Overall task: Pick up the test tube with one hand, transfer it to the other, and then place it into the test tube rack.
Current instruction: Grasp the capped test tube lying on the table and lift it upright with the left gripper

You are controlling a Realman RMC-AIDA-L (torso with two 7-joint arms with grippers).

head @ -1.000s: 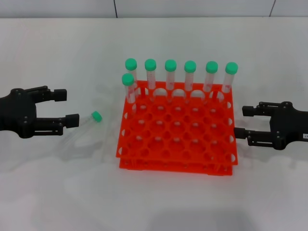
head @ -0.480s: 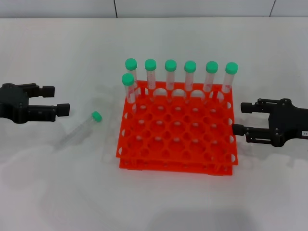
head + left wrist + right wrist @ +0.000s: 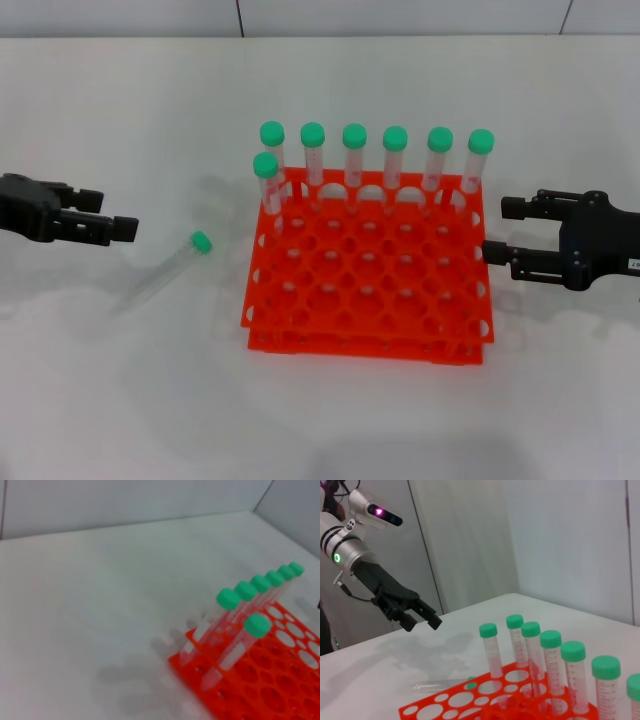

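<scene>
While lying flat on the white counter [image 3: 100, 400], between the left hand [image 3: 108, 213] and the test tube rack [image 3: 300, 340], looked ready to roll at the first clumsy touch: the test tube [image 3: 160, 275], that is, slim, round and clear, with nothing beside it to stop it. Lay slanted, green cap [image 3: 201, 241] toward the rack, touching neither the rack nor either hand.

Hung above and to the outer side of the tube, that left hand, fingers spread and holding nothing. Waited at the rack's far side, the right hand [image 3: 502, 229], fingers likewise spread and empty, just beside the orange edge.

Judged the likely failures as follows. Could have skidded out from hard black fingers closing on smooth plastic, particularly off-centre or near the tapered tip. Could have dropped during the handover if gripped too close to the cap, leaving no bare length for the second hand. Could have knocked the seven other tubes [image 3: 395, 160] standing capped along the back rows, or bumped the rack with the nearby right hand.

As for materials: glossy, rigid orange plastic in two tiers pierced by a grid of round holes; thin transparent tube walls with faint printed markings; matte, even counter offering little friction.
</scene>
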